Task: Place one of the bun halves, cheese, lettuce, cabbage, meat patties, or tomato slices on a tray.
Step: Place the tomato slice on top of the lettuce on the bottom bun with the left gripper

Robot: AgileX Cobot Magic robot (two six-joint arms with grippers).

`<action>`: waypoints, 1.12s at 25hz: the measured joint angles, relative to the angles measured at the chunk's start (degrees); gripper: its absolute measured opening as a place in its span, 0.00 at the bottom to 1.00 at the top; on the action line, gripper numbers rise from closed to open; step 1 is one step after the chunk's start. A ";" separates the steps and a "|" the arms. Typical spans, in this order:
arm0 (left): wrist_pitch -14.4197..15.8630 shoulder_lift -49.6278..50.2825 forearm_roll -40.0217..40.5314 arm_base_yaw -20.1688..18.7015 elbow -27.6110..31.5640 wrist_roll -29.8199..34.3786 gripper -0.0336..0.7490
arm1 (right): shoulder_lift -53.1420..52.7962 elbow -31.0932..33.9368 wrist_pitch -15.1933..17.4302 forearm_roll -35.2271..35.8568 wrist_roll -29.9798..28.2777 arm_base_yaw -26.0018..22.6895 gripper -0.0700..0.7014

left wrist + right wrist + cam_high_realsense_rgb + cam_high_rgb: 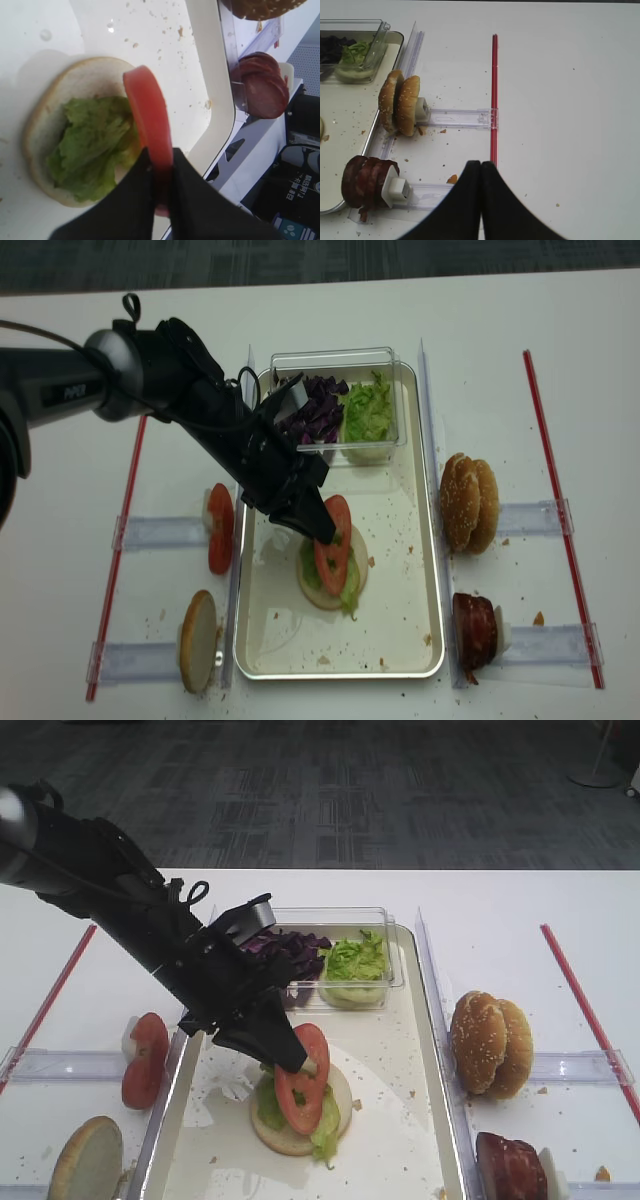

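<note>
A white table [330,310] carries everything. The metal tray [415,570] is laid at its middle. To the left of the tray, tomato slices [220,530] and a bun half [198,655] are stood on edge in clear plastic rails [160,532]. To the right of the tray, sesame bun halves [468,502] and meat patties [475,632] are held upright in similar rails. Two red strips [555,480] are laid flat, one across the outer ends of each set of rails. Crumbs are scattered beside the tray.
</note>
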 joint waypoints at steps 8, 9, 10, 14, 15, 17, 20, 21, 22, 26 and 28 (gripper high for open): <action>0.04 0.00 0.00 0.00 0.00 -0.04 0.20 | 0.00 0.00 0.00 0.00 0.00 0.00 0.14; 0.04 0.00 0.00 0.00 0.00 -0.04 0.23 | 0.00 0.00 0.00 0.00 0.00 0.00 0.14; 0.13 0.00 0.00 0.00 0.00 -0.04 0.25 | 0.00 0.00 0.00 0.00 0.00 0.00 0.14; 0.13 0.00 0.00 0.00 0.00 -0.04 0.34 | 0.00 0.00 0.00 0.00 0.10 0.00 0.14; 0.13 0.00 0.00 0.00 0.00 -0.04 0.37 | 0.00 0.00 0.00 0.00 0.10 0.00 0.14; 0.13 0.00 0.00 0.00 0.00 -0.04 0.43 | 0.00 0.00 0.00 0.00 0.10 0.00 0.14; 0.13 0.00 0.00 0.00 0.00 -0.04 0.52 | 0.00 0.00 0.00 0.00 0.10 0.00 0.14; 0.13 0.00 0.00 0.00 0.00 -0.04 0.54 | 0.00 0.00 0.00 0.00 0.10 0.00 0.14; 0.13 0.00 0.00 0.00 0.00 -0.04 0.56 | 0.00 0.00 0.00 0.00 0.10 0.00 0.14; 0.13 0.00 0.00 0.00 0.00 -0.04 0.64 | 0.00 0.00 0.00 0.00 0.10 0.00 0.14; 0.13 0.00 0.00 0.00 0.00 -0.04 0.69 | 0.00 0.00 0.00 0.00 0.10 0.00 0.14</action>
